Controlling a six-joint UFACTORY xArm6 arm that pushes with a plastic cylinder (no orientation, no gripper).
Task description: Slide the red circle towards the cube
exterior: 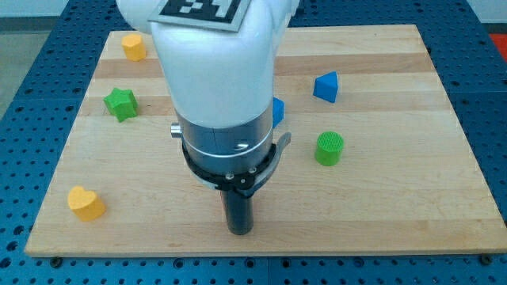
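Note:
No red circle shows in the camera view; the white arm (218,79) covers the middle of the board and may hide it. A blue block (278,111) peeks out at the arm's right edge; its shape cannot be made out. My tip (239,231) is at the end of the dark rod, near the board's bottom edge, a little left of centre. It touches no visible block. The nearest visible block is a green cylinder (329,148), up and to the right of the tip.
A blue triangular block (325,86) lies at the upper right. A green star (120,104) and a yellow block (134,47) lie at the upper left. A yellow heart (85,203) lies at the lower left. The wooden board (396,214) rests on a blue perforated table.

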